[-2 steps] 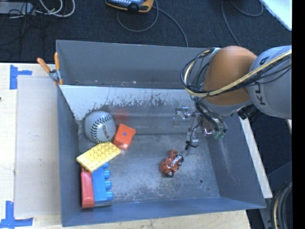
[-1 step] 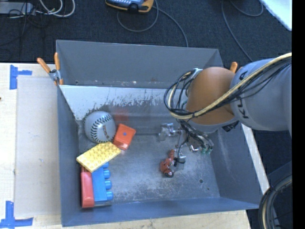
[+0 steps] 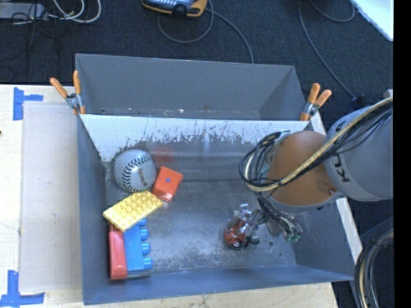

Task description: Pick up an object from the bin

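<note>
Low on the right of the bin (image 3: 192,98) floor, near the front wall: the hand (image 3: 244,226) is down at floor level. It reaches in from the right beneath the arm's orange cover (image 3: 302,172), with looped cables (image 3: 257,165) beside the cover.

Hand open or closed: cannot tell from this angle.

A small red-and-dark thing (image 3: 234,238) lies at the hand's tip, touching it or just beside it. Cannot tell whether it is gripped, and its kind is not readable.

Left half of the bin, well apart from the hand:
- baseball (image 3: 134,170), grey-white with dark stitching, toward the back-left corner
- orange block (image 3: 169,182) just right of the ball
- yellow studded plate (image 3: 133,209) lying askew in front of both, upper end at the orange block
- blue brick (image 3: 137,248) and red brick (image 3: 117,256) side by side at the front left, with the red one outermost
</note>
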Robot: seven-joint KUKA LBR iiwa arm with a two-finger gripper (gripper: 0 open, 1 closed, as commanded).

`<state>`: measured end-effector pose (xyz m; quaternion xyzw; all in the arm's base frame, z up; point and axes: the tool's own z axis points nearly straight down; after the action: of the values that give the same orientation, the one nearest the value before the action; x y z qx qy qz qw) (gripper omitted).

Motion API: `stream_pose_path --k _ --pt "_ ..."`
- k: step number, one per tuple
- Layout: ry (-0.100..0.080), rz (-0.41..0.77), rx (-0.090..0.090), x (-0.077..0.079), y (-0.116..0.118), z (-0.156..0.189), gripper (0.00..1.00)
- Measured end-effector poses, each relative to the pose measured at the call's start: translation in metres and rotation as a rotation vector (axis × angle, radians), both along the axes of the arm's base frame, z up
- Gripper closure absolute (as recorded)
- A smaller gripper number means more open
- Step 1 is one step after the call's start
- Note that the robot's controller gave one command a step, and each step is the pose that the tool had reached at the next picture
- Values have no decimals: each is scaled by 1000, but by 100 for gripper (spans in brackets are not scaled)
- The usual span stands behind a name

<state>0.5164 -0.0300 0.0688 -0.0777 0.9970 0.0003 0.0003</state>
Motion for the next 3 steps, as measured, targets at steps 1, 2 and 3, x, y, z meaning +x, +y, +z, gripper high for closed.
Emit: stream_pose_path --k 1,2,3 --pt "0 1 0 0 0 0 100" --pt "0 15 0 3 -7 110 100" --pt "0 15 0 3 -7 110 100"
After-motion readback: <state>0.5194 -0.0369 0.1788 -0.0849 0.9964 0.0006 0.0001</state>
